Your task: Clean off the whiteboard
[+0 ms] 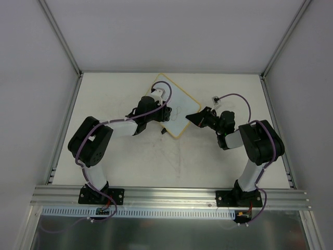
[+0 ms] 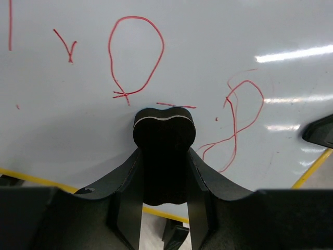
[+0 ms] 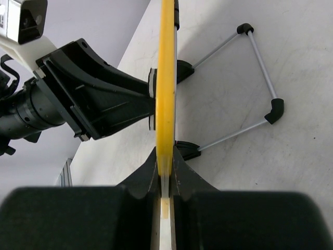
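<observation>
The whiteboard [image 1: 177,101] has a white face and a yellow frame, with red scribbles [image 2: 136,57] across it. My left gripper [image 2: 165,156] is shut on a small black eraser [image 2: 165,130] whose end rests on the board just below a red loop. From above, the left gripper [image 1: 160,115] reaches over the board's left part. My right gripper [image 3: 165,169] is shut on the board's yellow frame [image 3: 166,78], seen edge-on, and from above it [image 1: 191,117] sits at the board's right edge. The left gripper's body [image 3: 104,101] meets the board's face from the left.
A thin wire stand [image 3: 263,78] with black corner pieces lies on the pale table [image 3: 291,156] behind the board, joined to two black clips [image 3: 186,150] on its frame. Grey walls and aluminium rails [image 1: 67,135] enclose the table. The right gripper's tip [image 2: 320,131] shows at the board's right edge.
</observation>
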You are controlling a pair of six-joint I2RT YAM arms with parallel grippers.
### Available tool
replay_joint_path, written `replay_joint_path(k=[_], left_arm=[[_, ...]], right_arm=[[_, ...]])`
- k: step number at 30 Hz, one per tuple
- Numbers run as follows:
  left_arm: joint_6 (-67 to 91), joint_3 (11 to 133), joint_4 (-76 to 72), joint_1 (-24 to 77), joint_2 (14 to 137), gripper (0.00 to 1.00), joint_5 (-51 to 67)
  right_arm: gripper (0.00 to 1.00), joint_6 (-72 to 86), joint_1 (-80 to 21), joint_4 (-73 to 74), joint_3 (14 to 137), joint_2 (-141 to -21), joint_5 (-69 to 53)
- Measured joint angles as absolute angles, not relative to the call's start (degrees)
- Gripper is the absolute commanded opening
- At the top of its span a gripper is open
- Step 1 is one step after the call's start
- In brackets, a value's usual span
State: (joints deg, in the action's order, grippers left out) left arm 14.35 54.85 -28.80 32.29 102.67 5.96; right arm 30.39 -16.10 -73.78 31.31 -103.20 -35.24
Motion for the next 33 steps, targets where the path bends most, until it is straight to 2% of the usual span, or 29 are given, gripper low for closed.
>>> replay_joint_path(k=[23, 33], left_arm=[[16.8, 54.1, -31.6, 39.3, 102.3, 0.0, 10.5], [11.9, 59.9, -22.3, 39.4, 103.0, 0.0, 7.9]], right_arm=[[0.0, 29.9, -16.1, -73.1, 31.6, -103.2, -35.1], [0.0, 30.0, -16.1, -73.0, 31.6, -103.2, -34.5]])
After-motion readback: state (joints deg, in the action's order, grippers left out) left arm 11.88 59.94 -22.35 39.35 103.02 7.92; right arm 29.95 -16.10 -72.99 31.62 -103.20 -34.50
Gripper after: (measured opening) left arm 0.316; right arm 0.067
